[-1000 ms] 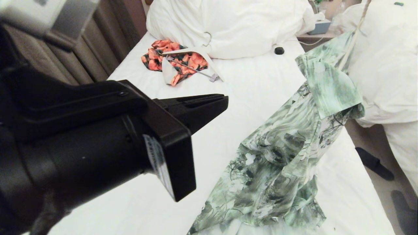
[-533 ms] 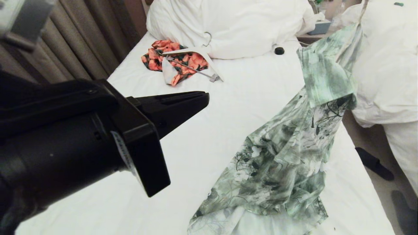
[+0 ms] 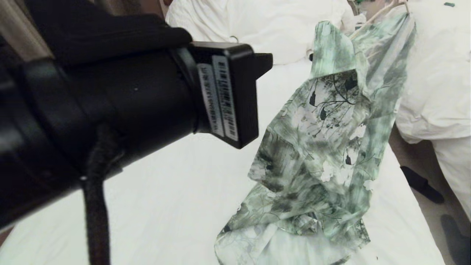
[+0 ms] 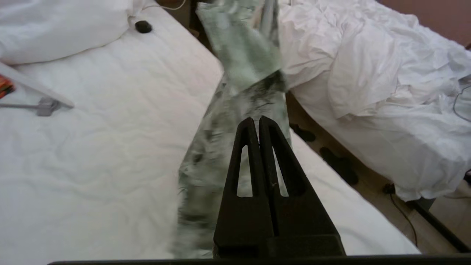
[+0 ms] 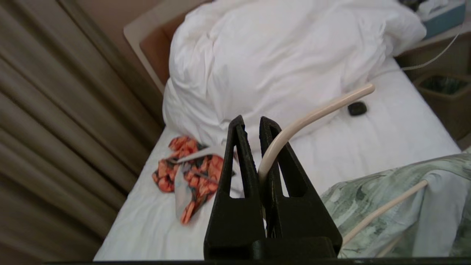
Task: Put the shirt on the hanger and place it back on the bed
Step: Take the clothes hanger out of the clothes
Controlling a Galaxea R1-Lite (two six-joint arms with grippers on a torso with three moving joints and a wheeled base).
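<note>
Two pincers are ours: the right pincer [image 5: 254, 123] is clenched on the cream hanger [image 5: 312, 117] just below its curved hook, holding it high over the right side of the bed [image 3: 176, 191]. From it the green-and-white shirt [image 3: 323, 154] hangs, its lower folds bunched on the sheet. Our left pincer [image 4: 256, 123] is clenched on nothing, raised in the air and pointing toward the hanging shirt. Near the pillows [image 5: 279, 59] lies an orange floral garment [image 5: 191, 176].
</note>
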